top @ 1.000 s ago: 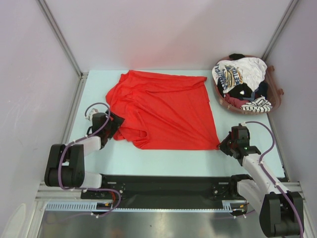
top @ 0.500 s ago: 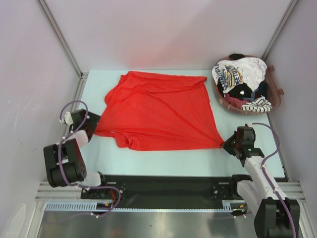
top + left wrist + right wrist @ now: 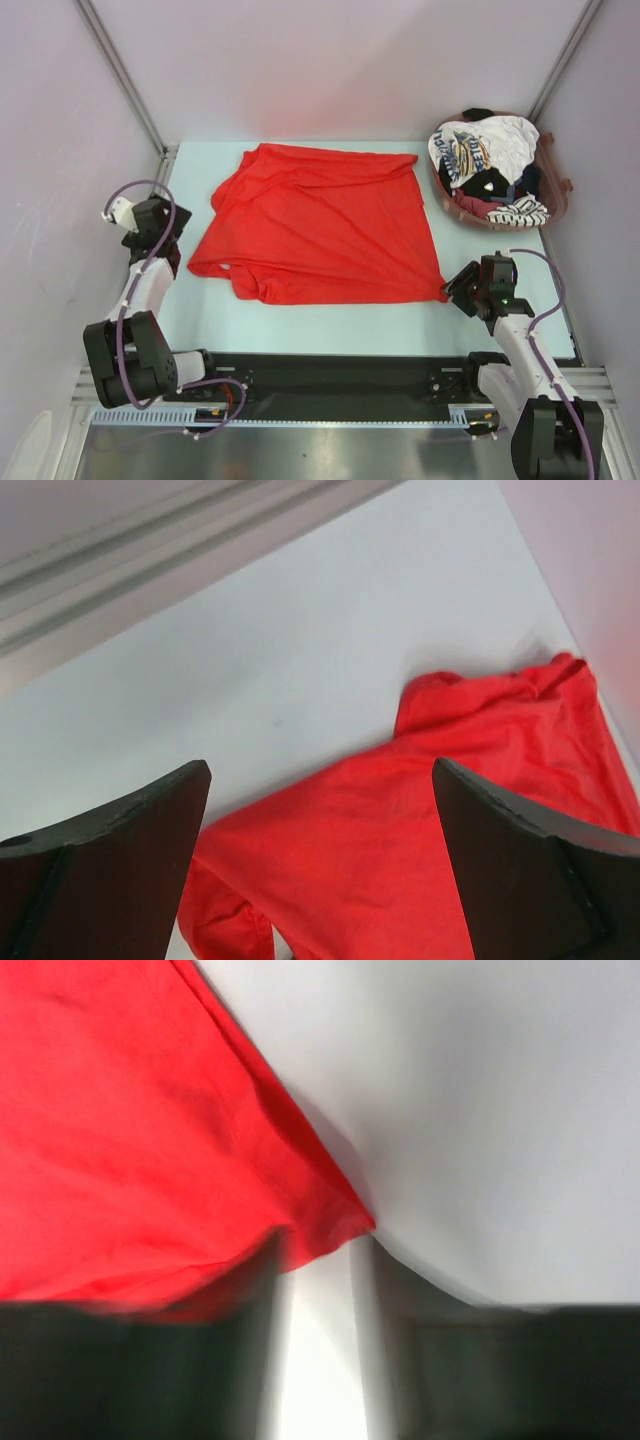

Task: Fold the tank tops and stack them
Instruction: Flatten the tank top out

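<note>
A large red tank top (image 3: 325, 225) lies spread on the pale table (image 3: 300, 320), with a folded bit at its near left edge. My left gripper (image 3: 152, 228) hangs open left of that edge, touching nothing; in the left wrist view its fingers (image 3: 120, 840) frame the red cloth (image 3: 450, 830) below. At the near right corner of the cloth sits my right gripper (image 3: 462, 290). In the right wrist view its blurred jaws (image 3: 322, 1260) stand apart, with the red corner (image 3: 330, 1220) at their tips. Other tank tops, white printed (image 3: 470, 150), striped (image 3: 520, 212) and dark (image 3: 490, 185), fill a basket.
The reddish basket (image 3: 557, 200) stands at the back right corner. Metal frame posts (image 3: 120, 75) and grey walls close in the table on the left, back and right. A black rail (image 3: 330, 375) runs along the near edge between the arm bases.
My left gripper has drawn back to the left and risen off the red cloth, which now lies flatter on that side. My right gripper's jaws have parted at the cloth corner.
</note>
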{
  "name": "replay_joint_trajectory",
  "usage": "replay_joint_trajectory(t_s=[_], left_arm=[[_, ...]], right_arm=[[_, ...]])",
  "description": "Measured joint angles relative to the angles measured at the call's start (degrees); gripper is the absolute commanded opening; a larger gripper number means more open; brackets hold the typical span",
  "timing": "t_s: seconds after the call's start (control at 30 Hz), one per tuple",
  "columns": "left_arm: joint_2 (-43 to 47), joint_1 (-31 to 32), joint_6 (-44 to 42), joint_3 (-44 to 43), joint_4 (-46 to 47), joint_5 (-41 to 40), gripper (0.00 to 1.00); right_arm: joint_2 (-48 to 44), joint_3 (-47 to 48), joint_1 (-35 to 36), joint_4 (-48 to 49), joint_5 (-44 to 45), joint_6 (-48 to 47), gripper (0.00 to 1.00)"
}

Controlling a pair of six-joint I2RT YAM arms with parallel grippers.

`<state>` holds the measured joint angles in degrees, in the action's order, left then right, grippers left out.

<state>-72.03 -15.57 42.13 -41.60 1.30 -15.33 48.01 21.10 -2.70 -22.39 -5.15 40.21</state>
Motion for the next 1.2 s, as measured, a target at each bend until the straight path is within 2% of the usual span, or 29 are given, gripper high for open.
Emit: replay_joint_trajectory(t_s=[0.03,0.07,0.2,0.23,0.4,0.63,0.77,1.0,1.07,1.17,1.2], left_arm=[[0.0,0.9,-0.2,0.0,-0.3,-0.3,1.00],[-0.1,2.3,-0.8,0.0,-0.7,-0.4,1.00],[-3.9,6.2,-3.1,-2.1,-1.2,2.0,1.00],[-6.1,6.6,-3.6,-4.0,-1.9,2.9,0.98],[-17.6,6.8,-4.2,-15.6,-4.0,6.3,0.97],[-30.8,6.8,-3.0,-30.8,-7.9,8.6,0.95],[-38.2,6.8,-1.5,-38.2,-10.2,11.1,0.95],[-44.9,6.6,2.7,-41.2,-14.3,13.6,0.89],[-46.3,6.5,4.5,-41.5,-14.6,14.6,0.83],[-49.2,6.1,7.0,-43.5,-14.1,16.9,0.66],[-49.9,6.0,7.6,-44.5,-13.9,17.3,0.52]], right_arm=[[0.0,0.0,0.0,-0.2,0.1,0.3,0.63],[0.0,0.0,0.0,-0.5,0.2,0.2,0.63],[-0.7,0.1,-0.1,-1.5,0.6,-0.4,0.55],[-1.0,0.3,-0.1,-1.8,0.8,-0.7,0.51],[-0.7,4.4,1.4,-2.5,1.4,-3.1,0.49],[9.7,12.8,11.4,1.1,2.8,-3.6,0.48],[16.1,14.4,13.9,3.6,2.7,-2.4,0.47],[20.2,14.6,14.2,5.1,2.7,-2.0,0.45],[20.2,14.6,14.3,5.7,2.7,-1.8,0.42],[20.2,14.2,14.3,6.9,2.7,-1.4,0.42],[20.3,13.9,14.4,7.3,2.7,-1.3,0.38]])
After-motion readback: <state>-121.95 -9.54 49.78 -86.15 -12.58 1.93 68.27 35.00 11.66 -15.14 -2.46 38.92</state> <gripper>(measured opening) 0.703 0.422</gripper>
